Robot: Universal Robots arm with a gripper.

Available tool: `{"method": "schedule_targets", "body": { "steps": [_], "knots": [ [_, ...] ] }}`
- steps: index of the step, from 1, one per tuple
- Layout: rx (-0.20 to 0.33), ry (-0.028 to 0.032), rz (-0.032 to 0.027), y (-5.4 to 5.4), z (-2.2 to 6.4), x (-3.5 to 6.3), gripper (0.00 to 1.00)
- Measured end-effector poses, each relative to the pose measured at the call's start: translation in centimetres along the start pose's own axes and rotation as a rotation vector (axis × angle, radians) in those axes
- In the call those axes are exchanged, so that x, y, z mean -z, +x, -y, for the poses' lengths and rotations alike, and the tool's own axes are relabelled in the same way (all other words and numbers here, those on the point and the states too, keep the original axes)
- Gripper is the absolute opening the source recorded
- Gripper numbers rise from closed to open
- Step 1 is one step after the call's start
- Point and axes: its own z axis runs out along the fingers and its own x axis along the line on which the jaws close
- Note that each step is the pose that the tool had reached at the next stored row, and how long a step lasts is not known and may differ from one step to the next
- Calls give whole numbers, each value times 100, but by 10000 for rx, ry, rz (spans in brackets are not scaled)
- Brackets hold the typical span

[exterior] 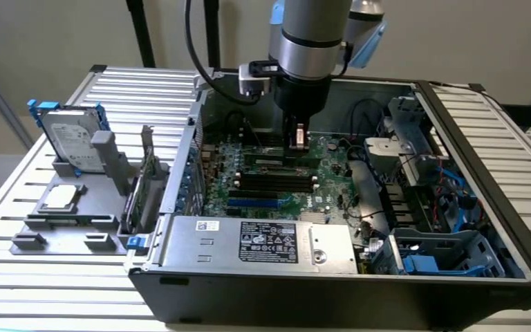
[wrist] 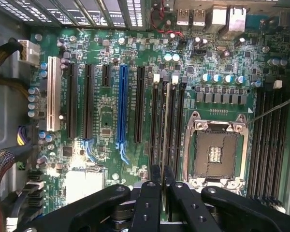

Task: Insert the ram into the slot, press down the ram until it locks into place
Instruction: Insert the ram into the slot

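Ram (wrist: 165, 125) hangs edge-on, clenched in the hand (wrist: 163, 170), just above the parallel black slots (wrist: 172, 121); if slightly offset or tilted, pressing could jam it on a slot wall or clip (wrist: 156, 77).

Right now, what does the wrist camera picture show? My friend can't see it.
Black jaws pinch the ram, a thin strip seen edge-on, lined up with the long black slots of a green motherboard. A blue slot lies to one side of them and a silver-framed processor socket to the other.
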Motion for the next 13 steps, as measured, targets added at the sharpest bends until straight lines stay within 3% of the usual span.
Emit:
{"method": "schedule_targets", "body": {
  "steps": [13],
  "knots": [
    [-1,-2,-68,8,1,-95,14]
  ]
}}
